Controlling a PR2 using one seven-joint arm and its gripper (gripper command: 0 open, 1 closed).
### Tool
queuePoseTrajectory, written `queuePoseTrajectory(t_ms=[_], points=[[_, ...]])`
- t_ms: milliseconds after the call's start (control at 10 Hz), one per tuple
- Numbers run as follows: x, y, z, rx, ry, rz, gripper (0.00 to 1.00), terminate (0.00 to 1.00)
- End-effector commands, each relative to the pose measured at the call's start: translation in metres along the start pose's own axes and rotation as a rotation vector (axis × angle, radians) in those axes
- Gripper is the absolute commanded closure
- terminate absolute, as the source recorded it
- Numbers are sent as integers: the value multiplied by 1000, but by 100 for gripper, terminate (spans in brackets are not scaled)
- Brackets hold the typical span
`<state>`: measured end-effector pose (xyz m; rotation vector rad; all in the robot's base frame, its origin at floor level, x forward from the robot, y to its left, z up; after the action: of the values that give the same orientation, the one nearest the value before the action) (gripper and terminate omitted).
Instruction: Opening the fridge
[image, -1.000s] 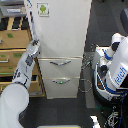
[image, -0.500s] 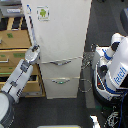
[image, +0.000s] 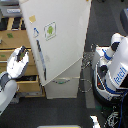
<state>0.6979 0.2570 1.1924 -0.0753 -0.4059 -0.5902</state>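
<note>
The tall white fridge (image: 60, 45) fills the middle of the exterior view. Its large upper door, with a green-and-white sticker (image: 50, 31), stands ajar and looks slanted, with its dark handle showing near the left edge (image: 41, 60). One lower drawer with a curved silver handle (image: 63, 80) shows below it. My gripper (image: 21, 54), dark fingers on a white forearm, hovers to the left of the door's edge with a small gap between them. Whether its fingers are open or shut is too blurred to tell. The fridge interior is hidden.
A tan wooden drawer cabinet (image: 11, 41) stands directly behind my gripper on the exterior view's left. A white and blue robot (image: 116, 70) with cables stands on the exterior view's right, close to the fridge. The floor is dark.
The upper door has swung out from flat and closed to ajar. My gripper, which was at the door's left edge, now sits lower and further left, off the door.
</note>
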Motion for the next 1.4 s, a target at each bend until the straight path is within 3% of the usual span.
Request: queuePoseTrajectory(t_ms=[100, 200, 300, 700, 1000, 1400], points=[[-518, -480, 391, -122, -182, -463, 100, 0], [-480, -392, 334, -85, -98, -382, 100, 0], [-452, -339, 297, -68, -50, -333, 0, 0], [-326, -75, 63, 26, 206, 59, 0, 0], [-257, 18, -100, -10, 342, 182, 0, 0], [-136, 138, -178, 24, 399, 377, 0, 0]])
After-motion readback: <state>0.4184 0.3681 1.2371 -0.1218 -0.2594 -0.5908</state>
